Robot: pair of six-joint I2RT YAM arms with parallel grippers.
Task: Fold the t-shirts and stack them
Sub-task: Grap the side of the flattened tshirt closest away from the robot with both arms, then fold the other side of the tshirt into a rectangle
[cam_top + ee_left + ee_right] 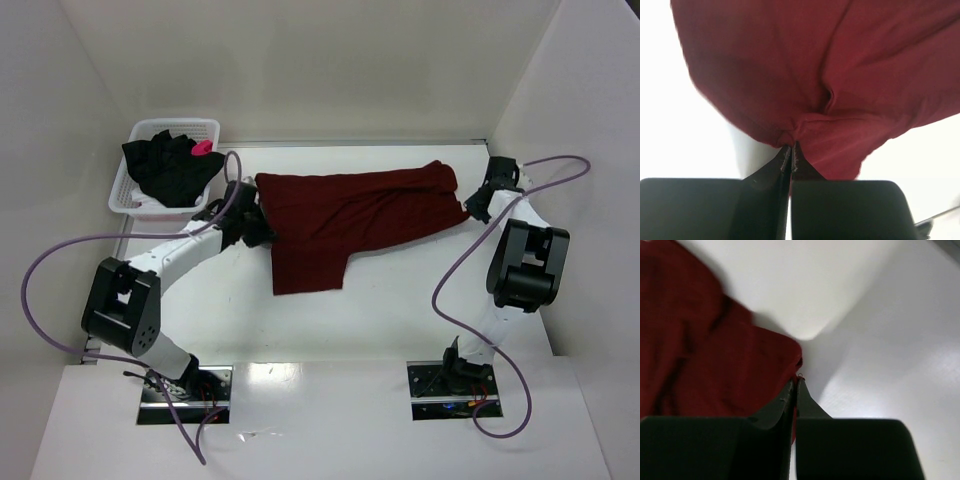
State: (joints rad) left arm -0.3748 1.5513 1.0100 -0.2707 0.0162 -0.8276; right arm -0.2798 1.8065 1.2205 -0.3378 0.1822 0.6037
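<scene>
The maroon t-shirt (350, 215) lies across the middle of the tabletop (400, 320), pulled into a long band whose axis runs from 9 o'clock to 3 o'clock in the overhead view. A square flap of it drops toward 6 o'clock near the left end. The left tool (790, 149) sits at the 9 o'clock end, its fingers pressed together and pinching a gathered tuck of the maroon cloth. The right tool (796, 381) sits at the 3 o'clock end, also pressed together on the shirt's edge; that wrist view is blurred, so it may hold only a thin sliver of hem. Each arm is therefore at its own end, with the cloth lying inward between them, so any fold likely turns on carrying both ends the same way across that long axis. The black t-shirt (170, 170) is heaped in the white mesh basket (118, 198) at 10 o'clock, just beyond the left tool. Its pink mark (203, 147) is too small to read, and no other writing shows.
</scene>
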